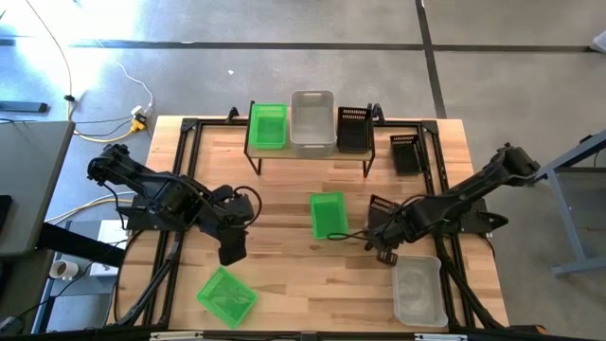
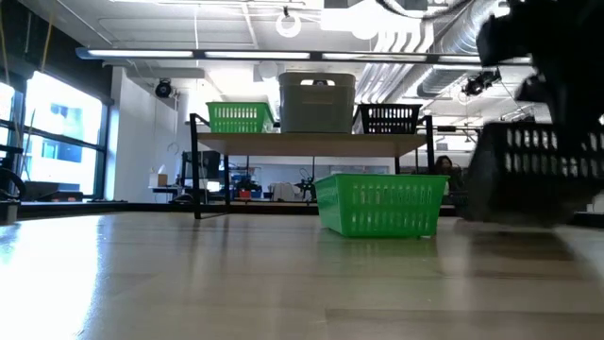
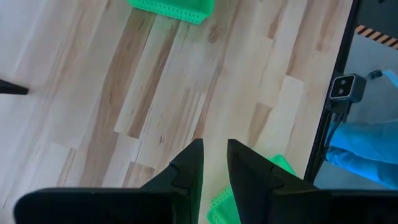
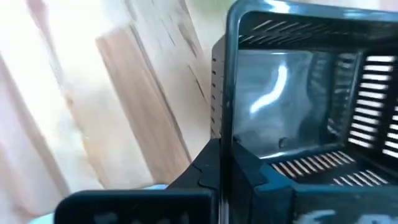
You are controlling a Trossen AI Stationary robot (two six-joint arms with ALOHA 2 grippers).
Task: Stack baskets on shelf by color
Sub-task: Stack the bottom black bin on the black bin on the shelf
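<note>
while seen from straight above, shows a wooden table (image 1: 284, 189) with a low shelf (image 1: 312, 154) at its far edge, carrying three baskets in a row: green basket (image 1: 267, 125), whitish-grey basket (image 1: 312, 121), black basket (image 1: 354, 128). lists a second black basket (image 1: 405, 153) on the table just beside the shelf's right end, and a loose green basket (image 1: 329, 215) at mid-table. places the right gripper (image 1: 383, 242) right of that green one, fingers pinching the wall of a held black basket (image 1: 382, 210); confirms the pinch in the right wrist view, one dark finger (image 4: 208, 168) outside the wall and the other inside, basket (image 4: 298, 93) cut off at the frame edge. blurs the same basket (image 2: 538, 179) in the low view, seemingly lifted just off the table, though hard to judge, with the arm above it only a dark smear. puts a clear basket (image 1: 418, 291) at the near right corner, just in front of the right gripper. sets the left gripper (image 1: 233, 248) over bare wood near the table's left, fingers (image 3: 186, 171) almost pressed together with a thin gap, holding nothing. leaves a tilted green basket (image 1: 226, 295) near the front edge, mostly hidden behind those fingers in the left wrist view.
</note>
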